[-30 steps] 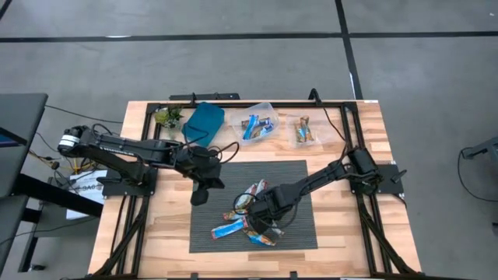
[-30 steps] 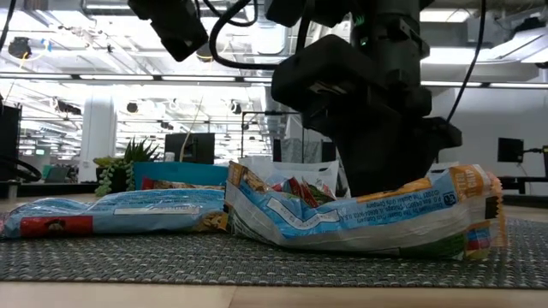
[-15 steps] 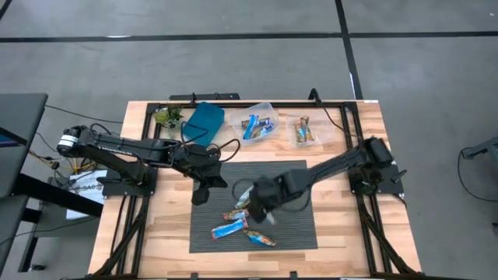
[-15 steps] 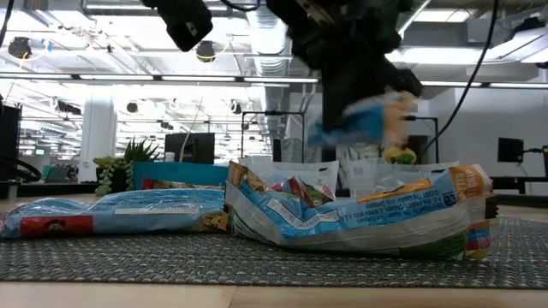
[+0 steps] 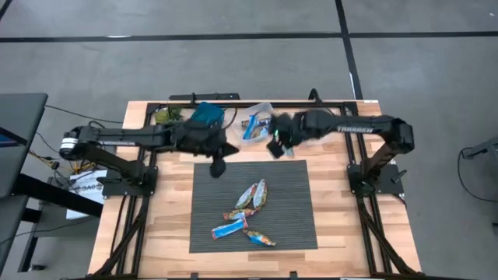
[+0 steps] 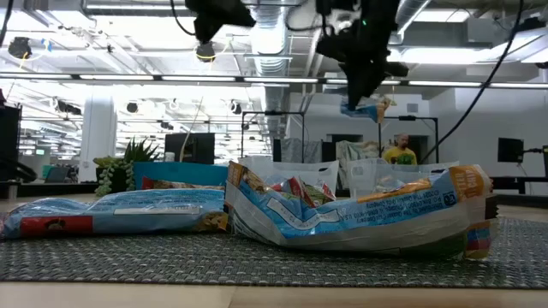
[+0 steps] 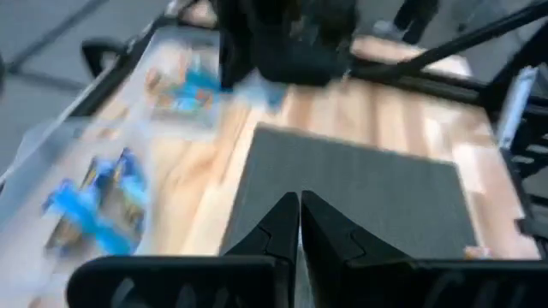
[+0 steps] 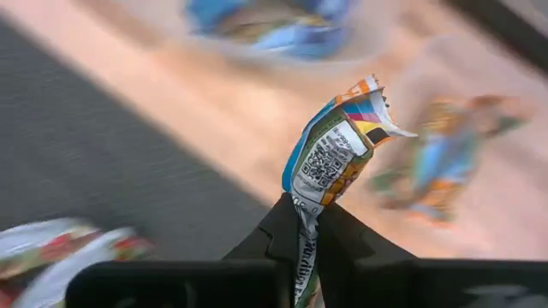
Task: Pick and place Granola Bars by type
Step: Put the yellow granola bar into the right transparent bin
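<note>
In the upper middle of the high view, the right gripper (image 5: 278, 145) hangs above the far edge of the dark mat (image 5: 253, 204), its fingers clamped on one blue-and-orange bar (image 8: 330, 158) — the right wrist view shows the wrapper pinched at its lower end and standing up out of the fingertips. In the low view the same bar (image 6: 363, 109) dangles high in the upper centre of the frame, well clear of the table. Just beside it in the high view sits a clear bin (image 5: 257, 122) with blue bars inside, and a second clear bin (image 5: 306, 131) lies to its right. The left gripper (image 5: 218, 166) hovers over the mat's upper left corner, near the teal bin (image 5: 205, 117); the left wrist view shows its fingers (image 7: 282, 229) pressed together, holding nothing. The remaining Granola Bars (image 5: 247, 211) lie in a loose cluster on the mat in the lower centre of the high view — two of them fill the low view's foreground.
</note>
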Controlling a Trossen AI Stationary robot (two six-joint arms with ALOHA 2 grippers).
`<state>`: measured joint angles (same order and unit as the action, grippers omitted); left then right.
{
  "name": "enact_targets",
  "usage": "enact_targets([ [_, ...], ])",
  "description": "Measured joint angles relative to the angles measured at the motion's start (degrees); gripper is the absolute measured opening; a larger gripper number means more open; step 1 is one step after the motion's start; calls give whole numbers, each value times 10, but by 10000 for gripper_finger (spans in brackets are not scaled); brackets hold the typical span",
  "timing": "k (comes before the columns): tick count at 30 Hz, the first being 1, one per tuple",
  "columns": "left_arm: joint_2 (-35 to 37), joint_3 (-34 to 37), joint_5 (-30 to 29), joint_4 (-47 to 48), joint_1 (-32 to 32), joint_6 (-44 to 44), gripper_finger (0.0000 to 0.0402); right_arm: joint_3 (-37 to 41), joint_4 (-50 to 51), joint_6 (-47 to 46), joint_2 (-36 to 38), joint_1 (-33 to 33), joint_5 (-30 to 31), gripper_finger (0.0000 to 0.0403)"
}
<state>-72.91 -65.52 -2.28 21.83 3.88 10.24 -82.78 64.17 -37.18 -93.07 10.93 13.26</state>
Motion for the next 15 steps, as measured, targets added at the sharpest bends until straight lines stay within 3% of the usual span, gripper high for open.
enact_targets([
  [7, -68, -83, 29, 38, 63, 0, 9, 52, 22, 94, 48, 151, -13, 21],
  [15, -107, -126, 31, 44, 74, -2, 9, 72, 15, 188, 38, 252, -41, 36],
])
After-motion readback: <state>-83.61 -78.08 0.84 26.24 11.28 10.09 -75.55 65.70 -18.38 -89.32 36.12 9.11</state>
